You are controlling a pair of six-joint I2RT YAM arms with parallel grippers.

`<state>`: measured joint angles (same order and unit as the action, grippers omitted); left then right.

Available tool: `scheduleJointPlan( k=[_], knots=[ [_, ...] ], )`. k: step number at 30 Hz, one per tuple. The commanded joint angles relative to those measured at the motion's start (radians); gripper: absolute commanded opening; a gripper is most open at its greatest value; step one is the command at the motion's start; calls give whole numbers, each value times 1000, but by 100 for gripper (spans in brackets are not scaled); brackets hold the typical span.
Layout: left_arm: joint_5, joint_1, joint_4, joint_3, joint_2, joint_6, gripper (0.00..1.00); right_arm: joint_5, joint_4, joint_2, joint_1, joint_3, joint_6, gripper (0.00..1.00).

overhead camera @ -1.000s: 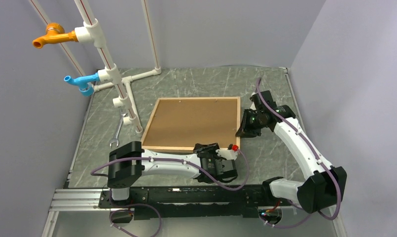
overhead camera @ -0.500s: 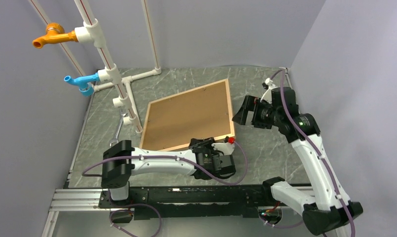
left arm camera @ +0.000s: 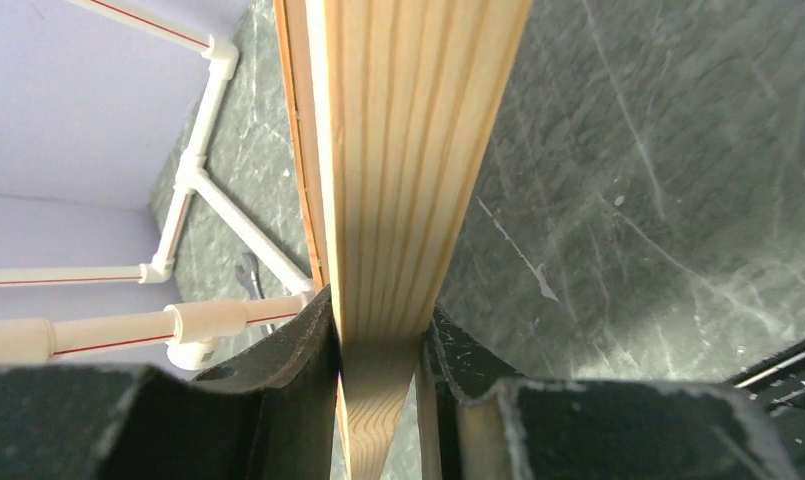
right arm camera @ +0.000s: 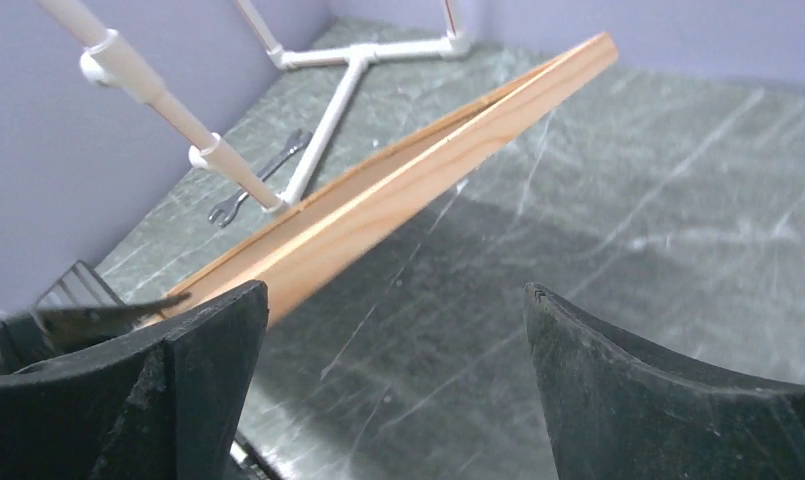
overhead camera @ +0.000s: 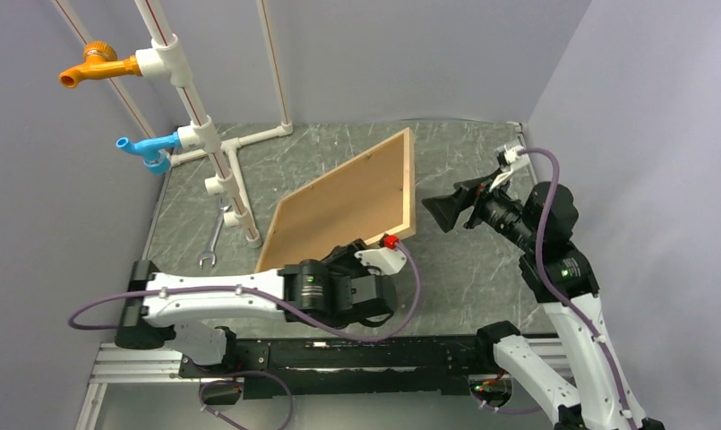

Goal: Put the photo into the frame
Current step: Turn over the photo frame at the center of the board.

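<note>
Since a second ago the right gripper (right arm camera: 393, 295) has sprung wide and drawn clear of the frame (overhead camera: 347, 202); the left gripper (left arm camera: 378, 345) clamps its near wooden edge, holding it steeply tilted, brown back showing, left edge seemingly on the table (overhead camera: 468, 269)

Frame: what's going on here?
The left hand is clamped on the near edge of the frame, holding it tilted with its right side raised off the table and its brown back toward the top camera. The right hand is open, beside the frame, touching nothing. No photo shows in any view.
</note>
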<state>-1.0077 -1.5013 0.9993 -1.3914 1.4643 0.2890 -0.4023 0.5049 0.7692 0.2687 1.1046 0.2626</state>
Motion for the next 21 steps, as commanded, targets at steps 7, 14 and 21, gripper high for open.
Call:
scheduleJointPlan(
  k=[7, 14, 21],
  knots=[
    [145, -16, -181, 65, -267, 24, 0, -223, -495, -84, -2, -137, -295, 99],
    [257, -17, -181, 109, -355, 7, 0, -629, -510, -74, -1, -148, -633, 99],
    [392, -17, -246, 152, -410, -32, 0, -877, -445, -18, 20, -113, -891, 100]
  ],
)
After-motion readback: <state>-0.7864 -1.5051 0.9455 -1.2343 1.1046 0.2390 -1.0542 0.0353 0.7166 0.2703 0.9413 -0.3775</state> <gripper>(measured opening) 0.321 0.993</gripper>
